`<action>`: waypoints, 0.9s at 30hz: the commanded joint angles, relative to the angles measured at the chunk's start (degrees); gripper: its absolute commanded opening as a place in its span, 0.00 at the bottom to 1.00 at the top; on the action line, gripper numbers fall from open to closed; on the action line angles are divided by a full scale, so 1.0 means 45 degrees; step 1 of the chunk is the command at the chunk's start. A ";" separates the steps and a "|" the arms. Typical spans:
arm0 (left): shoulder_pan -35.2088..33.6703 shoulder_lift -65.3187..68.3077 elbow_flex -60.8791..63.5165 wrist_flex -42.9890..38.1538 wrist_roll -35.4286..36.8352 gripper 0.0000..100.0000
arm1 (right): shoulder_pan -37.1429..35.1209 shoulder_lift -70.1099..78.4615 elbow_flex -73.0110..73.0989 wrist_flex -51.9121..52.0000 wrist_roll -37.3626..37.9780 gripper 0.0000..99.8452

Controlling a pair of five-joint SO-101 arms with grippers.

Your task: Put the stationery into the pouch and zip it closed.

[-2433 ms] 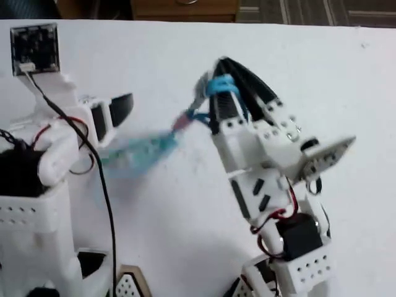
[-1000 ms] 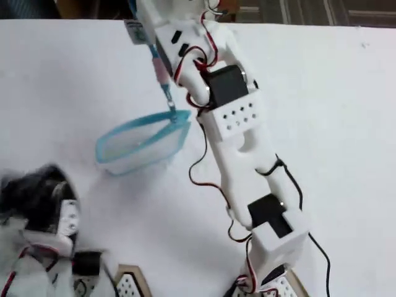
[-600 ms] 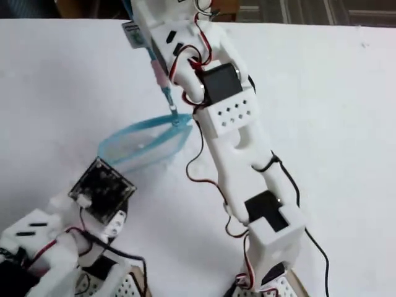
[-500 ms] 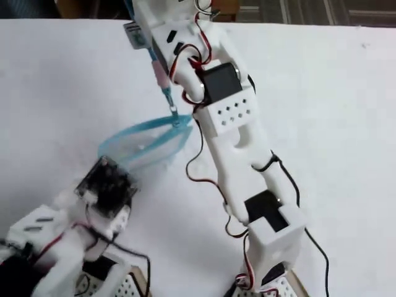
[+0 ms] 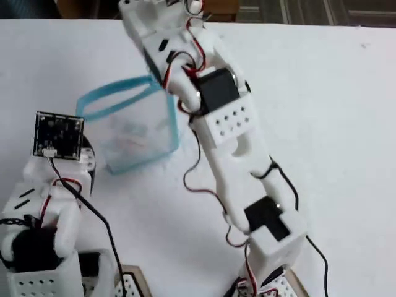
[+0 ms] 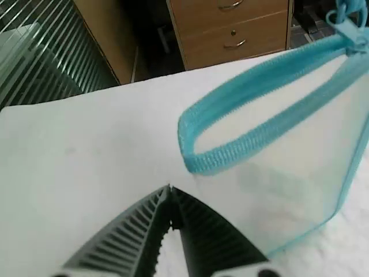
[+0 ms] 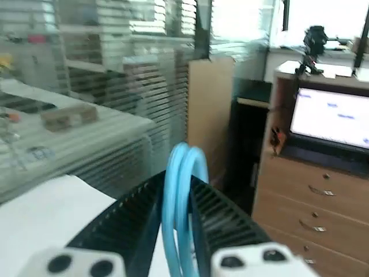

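Since half a second ago the clear plastic pouch with blue zip edging [image 5: 133, 127] has been hauled up off its sagging lie and toward the far left of the white table [image 5: 328, 99]. It now stands tall with its mouth gaping wide. The left arm [image 5: 43, 210] has also risen from its crouch at the near edge and stands just beside the pouch.

The right arm [image 5: 216, 117] stretches across the table to the pouch's far corner. In its wrist view the right gripper [image 7: 180, 176] has its fingers clamped tight on the looped blue zip pull [image 7: 170, 225]. The left gripper [image 6: 170, 196] points at the pouch's open end, near it but not touching, its fingers pressed together at the tips with nothing between them.

Something pale may lie inside against the clear wall, though I cannot tell whether it is the stationery. The zip is not yet drawn.

My worry is that the pouch hangs from the blue zip pull alone. If the right arm draws the slider along now, nothing anchors the other end, so the whole pouch would likely slide or swing instead of closing. Whatever is inside could tip out through the open mouth. With its fingers closed, the left gripper must spread them before it can pinch the zip's end, and a misjudged approach could knock the pouch over.
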 commanded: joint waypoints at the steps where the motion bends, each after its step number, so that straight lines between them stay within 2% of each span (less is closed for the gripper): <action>1: 0.0440 0.0029 -0.0059 -0.0449 0.0469 0.02 | -0.0928 -0.1534 -0.0508 0.0498 0.0137 0.02; 5: 0.0967 0.0908 -0.0098 -0.0762 0.1172 0.03 | -0.1670 -0.2452 -0.0508 0.0596 0.0137 0.02; 10: 0.1026 0.3389 -0.0625 -0.1719 0.2208 0.03 | -0.2120 -0.3292 -0.0508 0.0576 0.0137 0.02; 18: 0.1045 0.8156 -0.4611 -0.1875 0.2344 0.02 | -0.2647 -0.4308 -0.0508 0.0557 0.0137 0.02; 24: 0.1905 1.0657 -0.7502 -0.0449 0.2462 0.02 | -0.2725 -0.4171 -0.0391 0.0654 0.0137 0.02; 27: 0.1944 1.1087 -0.8420 0.0547 0.3595 0.03 | -0.2120 -0.3917 -0.0371 0.0654 0.0078 0.02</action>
